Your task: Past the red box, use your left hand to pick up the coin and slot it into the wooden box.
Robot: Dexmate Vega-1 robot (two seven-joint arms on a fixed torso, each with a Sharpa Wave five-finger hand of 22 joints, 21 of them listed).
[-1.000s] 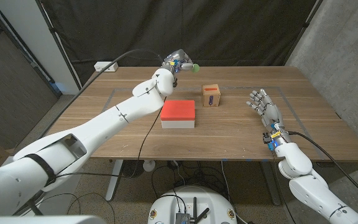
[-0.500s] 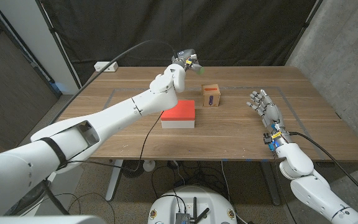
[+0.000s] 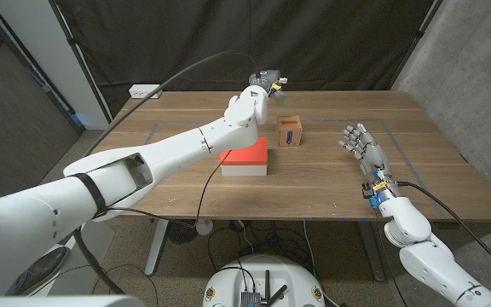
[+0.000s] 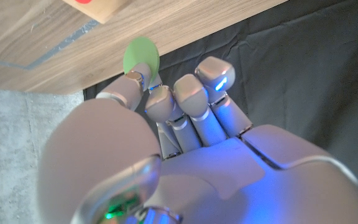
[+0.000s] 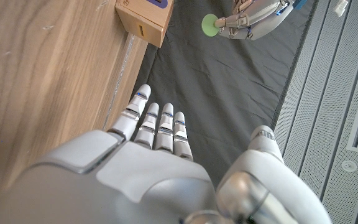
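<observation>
L hand (image 3: 267,83) is hanging in the air over the far part of the wooden table (image 3: 331,183), fingers bunched together and pinching a small round pale-green coin (image 3: 281,83) at their tips. In the left wrist view the same hand (image 4: 185,124) is showing its palm, w/ the green disc (image 4: 141,56) sticking out nearly face-on between the fingertips (image 4: 160,99), seen against the table's plank surface and dark cloth behind. In the right wrist view the coin (image 5: 210,25) and the L hand (image 5: 253,15) holding it are both showing clear of the table, up in the air.

The small light-wood cube box w/ a blue label and a red strip on top (image 3: 291,130) is sitting on the table just beside and below-right of the held coin in the head view; coin isn't touching it. In the right wrist view its side face w/ a dark slot (image 5: 146,17) is showing. The flat red-topped box w/ white sides (image 3: 245,156) is lying nearer the robot, just beside the wooden box on its left; the L forearm is crossing over its left edge in the head view.

R hand (image 3: 363,147) is holding nothing, fingers apart and reaching up, standing over the table's right part, well apart from both boxes. Right wrist view is showing its palm w/ fingers (image 5: 157,127) straight and slightly spread.

A white power strip (image 3: 144,89) is lying at the table's far left corner.
</observation>
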